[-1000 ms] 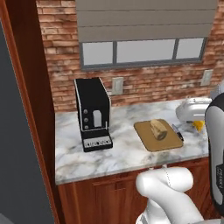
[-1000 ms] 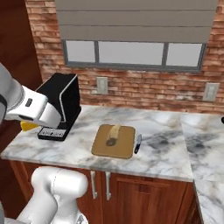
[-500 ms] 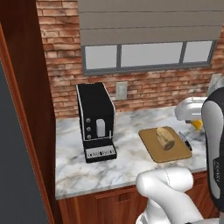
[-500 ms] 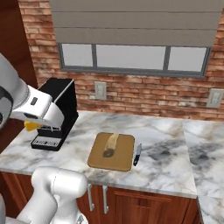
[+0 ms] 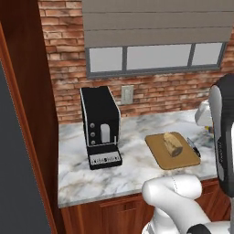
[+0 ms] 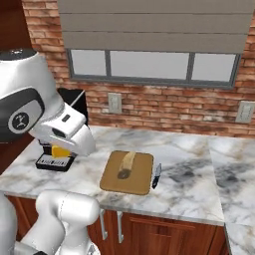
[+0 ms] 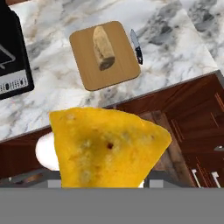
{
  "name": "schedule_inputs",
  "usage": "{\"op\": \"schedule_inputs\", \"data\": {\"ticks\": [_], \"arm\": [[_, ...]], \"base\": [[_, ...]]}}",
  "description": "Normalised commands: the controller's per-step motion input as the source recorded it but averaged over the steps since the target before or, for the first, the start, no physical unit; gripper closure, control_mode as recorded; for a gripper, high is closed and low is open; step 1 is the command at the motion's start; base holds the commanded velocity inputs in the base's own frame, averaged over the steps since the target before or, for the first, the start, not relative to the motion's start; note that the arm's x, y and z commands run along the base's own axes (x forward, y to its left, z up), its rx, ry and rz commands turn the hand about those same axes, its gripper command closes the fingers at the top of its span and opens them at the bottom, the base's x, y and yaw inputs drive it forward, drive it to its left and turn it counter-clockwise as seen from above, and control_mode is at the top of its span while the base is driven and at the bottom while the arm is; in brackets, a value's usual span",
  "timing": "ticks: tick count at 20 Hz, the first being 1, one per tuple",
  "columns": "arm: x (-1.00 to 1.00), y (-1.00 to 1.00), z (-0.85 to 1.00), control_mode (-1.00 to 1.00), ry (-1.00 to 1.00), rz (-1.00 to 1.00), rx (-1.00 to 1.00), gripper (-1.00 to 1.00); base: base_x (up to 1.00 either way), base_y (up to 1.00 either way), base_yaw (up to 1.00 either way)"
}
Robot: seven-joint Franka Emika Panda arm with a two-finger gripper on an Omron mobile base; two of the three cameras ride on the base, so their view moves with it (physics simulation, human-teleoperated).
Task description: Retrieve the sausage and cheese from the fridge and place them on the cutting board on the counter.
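Note:
My gripper (image 6: 63,147) is shut on the cheese (image 7: 105,148), a yellow wedge that hangs in front of the counter's (image 6: 189,187) edge; a sliver of the cheese (image 6: 60,151) shows under the hand. The tan cutting board (image 5: 172,150) (image 6: 127,172) (image 7: 104,54) lies on the marble counter, right of the coffee machine. On it rests a stubby tan-brown roll with a dark end, which I take for the sausage (image 7: 103,47) (image 5: 172,144) (image 6: 124,169). A dark grey flank, probably the fridge (image 5: 16,178), fills the left edge.
A black coffee machine (image 5: 101,126) stands at the counter's left end against the brick wall. A small knife (image 7: 137,44) (image 6: 156,176) lies just right of the board. Reddish-brown cabinets (image 7: 188,118) with silver handles run below. A wooden side panel (image 5: 32,91) rises on the left.
The whole picture has shifted and the counter looks closer, so the base has driven. The arm now looms larger in the right base view. The cheese stays in the gripper.

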Motion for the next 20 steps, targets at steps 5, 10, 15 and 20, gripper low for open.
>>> {"op": "schedule_inputs", "data": {"ticks": [5, 10, 15, 20], "arm": [[0.6, -0.7, -0.65, -1.0, 0.06, -0.11, -0.03, 1.0], [0.69, -0.49, -0.76, -1.0, -0.03, -0.01, -0.04, 1.0], [0.77, -0.45, -0.69, -1.0, 0.0, 0.0, 0.0, 1.0], [0.8, -0.18, -0.75, -1.0, 0.0, 0.0, -0.01, 1.0]], "base": [[0.0, 0.0, 0.0], [0.0, 0.0, 0.0], [0.0, 0.0, 0.0], [0.0, 0.0, 0.0]]}}
